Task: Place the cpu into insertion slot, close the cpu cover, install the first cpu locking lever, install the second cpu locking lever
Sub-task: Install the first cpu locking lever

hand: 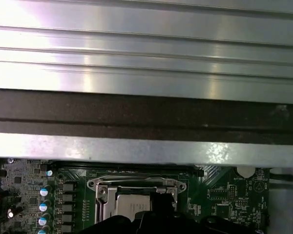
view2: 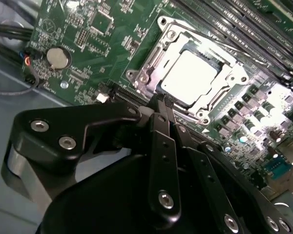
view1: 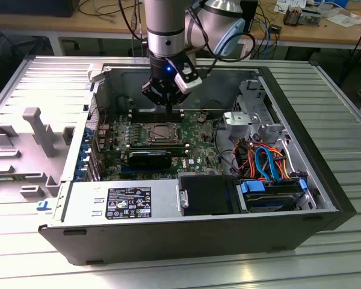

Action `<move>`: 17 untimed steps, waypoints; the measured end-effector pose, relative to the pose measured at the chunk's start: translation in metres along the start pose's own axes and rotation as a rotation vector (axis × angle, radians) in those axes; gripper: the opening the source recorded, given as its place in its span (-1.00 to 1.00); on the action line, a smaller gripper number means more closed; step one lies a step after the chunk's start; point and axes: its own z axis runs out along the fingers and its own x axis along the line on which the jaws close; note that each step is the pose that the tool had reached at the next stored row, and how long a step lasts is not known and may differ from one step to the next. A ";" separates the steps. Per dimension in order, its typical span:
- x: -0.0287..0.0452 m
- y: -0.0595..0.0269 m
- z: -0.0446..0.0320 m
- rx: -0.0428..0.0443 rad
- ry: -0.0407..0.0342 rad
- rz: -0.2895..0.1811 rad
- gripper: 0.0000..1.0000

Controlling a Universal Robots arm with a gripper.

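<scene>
Closest to you in the second wrist view is the gripper (view2: 164, 105), its black fingers drawn together to a narrow tip with nothing between them, poised just short of the socket's near edge. Beyond that tip lies the cpu (view2: 189, 76), already seated flat in the insertion slot (view2: 145, 80), its pale metal top showing through the window of the cpu cover (view2: 223, 84), which looks folded down over it. So you are past placing and closing, by my reading, and into the lever work, though the levers themselves are too thin and too washed out by glare for me to say whether either is latched. Treat the closed tip as a pushing tool: bring it onto the lever's end, not onto the cover plate or the chip, and press down and sideways in one smooth arc so the lever slides under its hook without springing back. Keep clear of the small capacitors (view2: 244, 137) just beside the socket. Farther off, in the exterior view, the gripper (view1: 168, 103) hangs over the far edge of the insertion slot (view1: 162, 133) inside the open computer case (view1: 186, 232), with the memory slots behind it, so watch your wrist against the case wall.
</scene>
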 end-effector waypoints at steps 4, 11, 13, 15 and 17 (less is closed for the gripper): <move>0.0002 -0.0112 0.0022 0.0003 0.0001 0.008 -0.79; -0.0002 -0.0184 0.0029 0.0006 0.0005 0.013 -0.79; -0.0002 -0.0185 0.0029 0.0007 0.0005 0.013 -0.79; -0.0002 -0.0186 0.0029 0.0007 0.0005 0.013 -0.79; -0.0002 -0.0186 0.0029 0.0007 0.0005 0.013 -0.79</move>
